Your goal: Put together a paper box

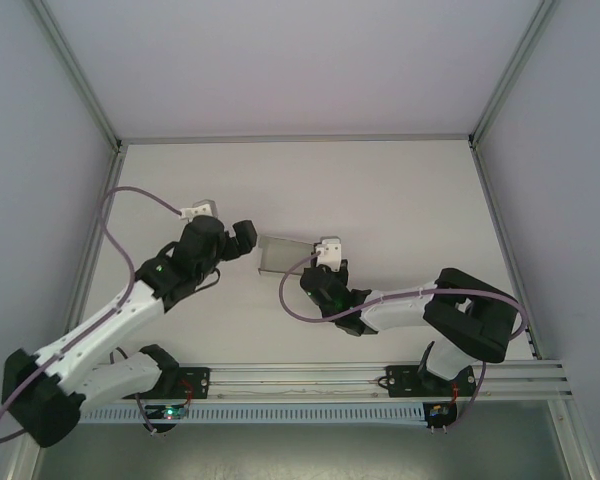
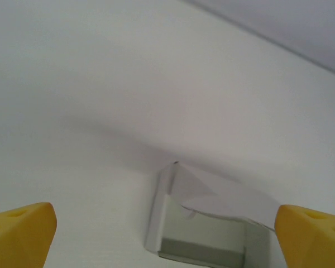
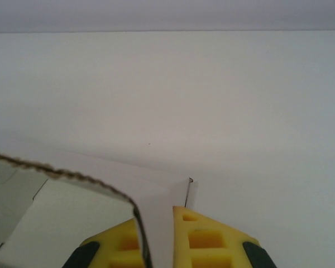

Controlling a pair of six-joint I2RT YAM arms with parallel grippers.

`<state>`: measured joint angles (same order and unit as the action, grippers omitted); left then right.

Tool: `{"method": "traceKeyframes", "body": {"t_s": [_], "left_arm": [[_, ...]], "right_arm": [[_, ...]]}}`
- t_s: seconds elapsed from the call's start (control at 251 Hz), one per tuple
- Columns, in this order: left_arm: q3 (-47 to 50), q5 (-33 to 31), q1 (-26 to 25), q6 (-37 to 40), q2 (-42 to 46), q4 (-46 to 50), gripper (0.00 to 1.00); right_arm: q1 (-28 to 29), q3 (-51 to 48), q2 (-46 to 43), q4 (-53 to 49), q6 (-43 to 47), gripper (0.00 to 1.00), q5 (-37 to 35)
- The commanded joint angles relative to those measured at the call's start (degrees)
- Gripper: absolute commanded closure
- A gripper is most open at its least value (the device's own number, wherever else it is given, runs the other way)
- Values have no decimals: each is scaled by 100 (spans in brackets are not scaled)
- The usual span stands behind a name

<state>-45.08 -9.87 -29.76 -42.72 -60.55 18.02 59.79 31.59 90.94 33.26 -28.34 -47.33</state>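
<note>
Left jaws released near the white paper box (image 1: 283,256); right jaws clenched on its edge.

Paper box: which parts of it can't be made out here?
- Top view: paper box small, one end hidden by the right gripper.
- Left wrist view: bottom cut off by the picture's edge.
- Right wrist view: left part cut off; the raised flap hides part of the inside.

White paper box (image 2: 229,201), yellow fingertips (image 3: 204,240)
</note>
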Motion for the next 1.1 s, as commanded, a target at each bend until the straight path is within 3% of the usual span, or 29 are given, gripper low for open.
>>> {"method": "traceKeyframes", "body": {"t_s": [0.0, 0.255, 0.391, 0.838, 0.95, 1.093], "left_arm": [[-41, 1268, 501, 25, -568, -582, 0], [-686, 2233, 770, 237, -1794, -971, 0], [-888, 2294, 796, 288, -2349, -955, 1], [-344, 2654, 796, 239, -3038, -1623, 23], [-89, 2728, 796, 125, -3065, -1891, 31], [193, 2649, 787, 66, -2972, -2160, 33]], "right_arm": [[33, -179, 292, -320, 450, 99, 578], [25, -99, 371, -399, 630, 99, 602], [7, -93, 433, -370, 654, 99, 676], [-177, -422, 433, -38, 656, 96, 1059], [-196, -494, 377, 36, 773, 87, 1275], [-196, -709, 29, 29, 890, 60, 1970]]}}
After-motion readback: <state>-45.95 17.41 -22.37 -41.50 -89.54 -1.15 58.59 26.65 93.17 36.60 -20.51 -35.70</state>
